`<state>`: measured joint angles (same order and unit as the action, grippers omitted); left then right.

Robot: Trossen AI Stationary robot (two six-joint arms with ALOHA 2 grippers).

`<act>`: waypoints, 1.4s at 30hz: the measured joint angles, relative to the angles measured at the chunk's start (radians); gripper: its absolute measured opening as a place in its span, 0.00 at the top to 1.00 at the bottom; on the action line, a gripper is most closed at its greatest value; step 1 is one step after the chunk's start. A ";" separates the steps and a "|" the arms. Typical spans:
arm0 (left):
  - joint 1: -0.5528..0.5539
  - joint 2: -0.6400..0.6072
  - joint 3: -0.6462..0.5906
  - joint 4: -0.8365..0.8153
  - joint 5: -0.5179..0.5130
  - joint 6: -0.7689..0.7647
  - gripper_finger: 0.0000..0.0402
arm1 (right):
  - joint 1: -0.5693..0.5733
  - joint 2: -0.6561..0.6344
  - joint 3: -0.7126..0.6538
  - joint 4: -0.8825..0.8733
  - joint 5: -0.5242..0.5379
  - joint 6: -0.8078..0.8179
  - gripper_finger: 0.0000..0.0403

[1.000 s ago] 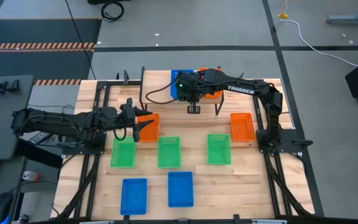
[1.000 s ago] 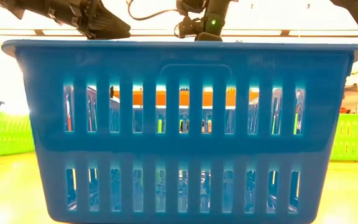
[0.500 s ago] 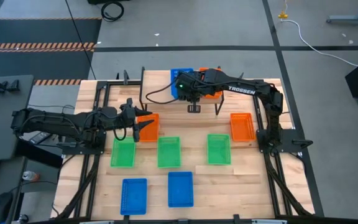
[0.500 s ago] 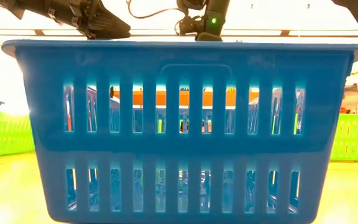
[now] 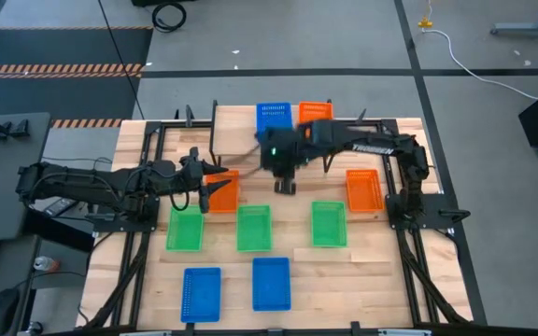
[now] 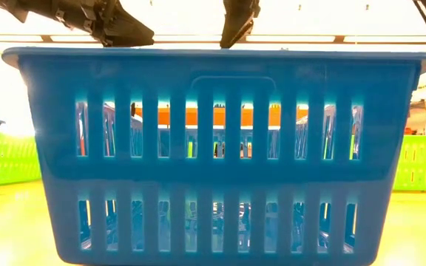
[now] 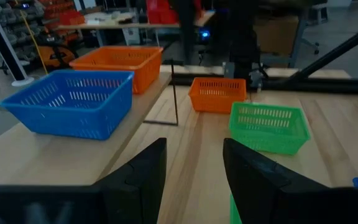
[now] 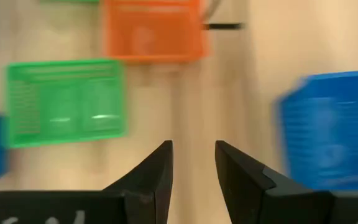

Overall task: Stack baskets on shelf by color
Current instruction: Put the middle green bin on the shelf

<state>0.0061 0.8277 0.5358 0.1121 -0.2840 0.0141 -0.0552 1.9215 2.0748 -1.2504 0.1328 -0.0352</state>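
Observation:
The shelf [image 5: 236, 126] stands along the table's far side. On it sit a blue basket [image 5: 274, 116] and an orange basket [image 5: 316, 112], side by side. My right gripper [image 5: 286, 185] is open and hangs in the air just near of the shelf, empty. My left gripper [image 5: 208, 191] is open above an orange basket [image 5: 225, 187] on the table. Three green baskets [image 5: 253, 228], another orange one [image 5: 363, 189] and two blue ones [image 5: 271, 283] rest on their bases on the table. The left wrist view shows the shelf's blue basket [image 7: 73, 102] and orange basket [image 7: 120, 62].
The nearest blue basket [image 6: 213, 155] fills the low view, with both arms above it. Black frame rails [image 5: 148, 233] run along the table's left and right sides. Bare planks lie between the shelf and the row of green baskets.
My right gripper has drawn back from over the shelf toward the table's near edge and slightly left. That uncovers the orange basket standing beside the blue one on the shelf. My left arm has kept still.

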 joint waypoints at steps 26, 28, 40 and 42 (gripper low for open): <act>-0.031 -0.103 0.000 -0.088 -0.011 -0.002 0.58 | 0.352 0.009 -0.521 0.647 0.020 0.151 0.69; -0.031 -0.103 0.000 -0.088 -0.011 -0.002 0.58 | 0.361 0.009 -0.552 0.661 0.029 0.166 0.69; -0.141 -0.055 0.000 -0.016 0.120 0.009 0.59 | 0.401 -0.003 -0.654 0.646 0.094 0.175 0.69; -0.199 -0.004 0.001 0.023 0.096 0.022 0.61 | 0.401 -0.033 -0.647 0.565 0.153 0.188 0.69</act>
<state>-0.1928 0.8233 0.5365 0.1347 -0.1883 0.0365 0.3454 1.8882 1.4275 -0.6853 0.2855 0.1533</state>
